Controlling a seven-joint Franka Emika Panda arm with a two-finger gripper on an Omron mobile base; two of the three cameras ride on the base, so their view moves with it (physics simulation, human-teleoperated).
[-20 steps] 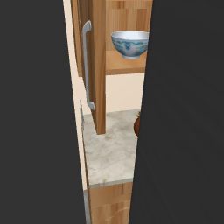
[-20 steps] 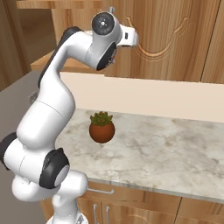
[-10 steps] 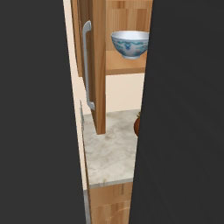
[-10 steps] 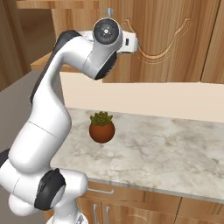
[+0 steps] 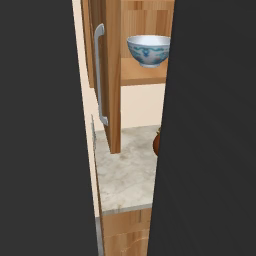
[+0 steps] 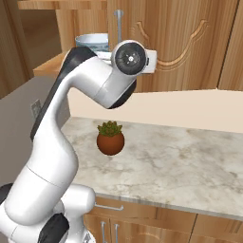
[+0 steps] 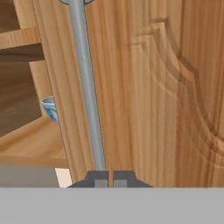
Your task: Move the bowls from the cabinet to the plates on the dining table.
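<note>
A white bowl (image 5: 148, 50) with a blue-green pattern stands on the wooden shelf (image 5: 142, 76) of the cabinet. Its rim also shows behind my arm (image 6: 92, 41), and a sliver of it beside the door edge (image 7: 50, 109). The cabinet door (image 6: 180, 47) with the carved arch stands ajar, and its long silver bar handle (image 7: 87, 87) runs down to my gripper (image 7: 109, 178). The gripper is shut, fingertips together, just in front of the handle's lower end with nothing between them. The plates and the dining table are out of view.
A terracotta pot (image 6: 110, 140) with a green plant sits on the marble counter (image 6: 180, 161) below the cabinet. Wooden drawers with silver handles (image 6: 109, 207) run under the counter. Dark surfaces block both sides of the left base view.
My hand has dropped lower in front of the cabinet door, which uncovers the bowl behind the arm. The fingers have closed the rest of the way.
</note>
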